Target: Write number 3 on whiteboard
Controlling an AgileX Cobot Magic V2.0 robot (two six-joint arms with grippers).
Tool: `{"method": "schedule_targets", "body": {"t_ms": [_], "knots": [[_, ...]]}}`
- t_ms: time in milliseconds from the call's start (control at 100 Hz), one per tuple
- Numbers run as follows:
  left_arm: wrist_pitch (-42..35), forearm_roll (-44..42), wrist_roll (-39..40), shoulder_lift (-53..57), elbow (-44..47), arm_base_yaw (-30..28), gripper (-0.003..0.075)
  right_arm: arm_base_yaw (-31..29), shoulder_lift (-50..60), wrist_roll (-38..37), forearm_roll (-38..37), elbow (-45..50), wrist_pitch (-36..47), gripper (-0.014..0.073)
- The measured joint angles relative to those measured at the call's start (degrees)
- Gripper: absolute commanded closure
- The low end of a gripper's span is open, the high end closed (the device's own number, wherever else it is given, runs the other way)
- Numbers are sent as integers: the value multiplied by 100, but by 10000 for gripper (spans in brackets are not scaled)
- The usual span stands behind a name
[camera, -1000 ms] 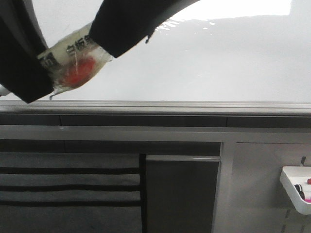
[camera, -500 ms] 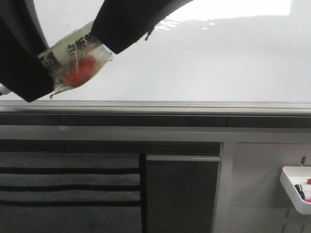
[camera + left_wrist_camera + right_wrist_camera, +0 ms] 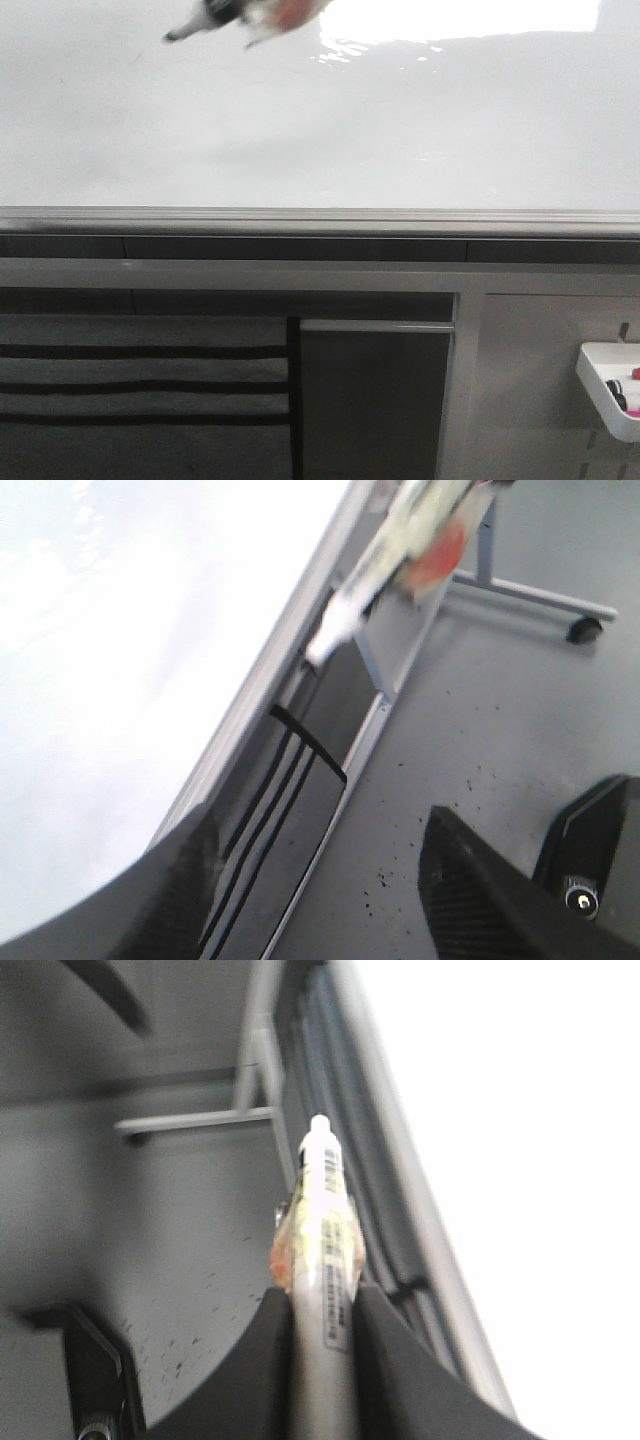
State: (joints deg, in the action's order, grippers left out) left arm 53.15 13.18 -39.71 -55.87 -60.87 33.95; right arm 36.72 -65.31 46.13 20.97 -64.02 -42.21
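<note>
At the top of the whiteboard (image 3: 400,130), the marker (image 3: 240,15) is blurred, the right gripper (image 3: 322,1305) pinching it. Left gripper (image 3: 315,880) spread, holding nothing. No numeral visible.

The marker (image 3: 245,12) was motion-blurred and cut off by the front view's top edge; the whiteboard (image 3: 400,130) was glare-washed, perhaps hiding strokes.

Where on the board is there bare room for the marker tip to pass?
Nearly all of the whiteboard is bare, from the glare down to its edge rail. Only the top left is occupied, by the marker in the right gripper.
</note>
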Motion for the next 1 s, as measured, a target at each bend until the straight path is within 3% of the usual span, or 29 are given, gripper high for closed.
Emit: {"method": "schedule_targets", "body": {"t_ms": [190,330,570,850,1000], "knots": [[0,0,667,725,257,-825,310,-1263,847,-1558,-325,75,-178,610],[-111,14,880,1290,756,-1193,310,-1960,1408,-1950,-367,625,-233,610],[-542,26,918,1714,1389,-1334,310,-2101,1858,-2028,-385,1314,-355,610],[-601,43,918,1714,1412,-1332,310,-2115,1790,-2051,-69,1280,-197,610],[-614,53,918,1714,1412,-1332,310,-2115,1176,-2140,-9,685,-691,610]]}}
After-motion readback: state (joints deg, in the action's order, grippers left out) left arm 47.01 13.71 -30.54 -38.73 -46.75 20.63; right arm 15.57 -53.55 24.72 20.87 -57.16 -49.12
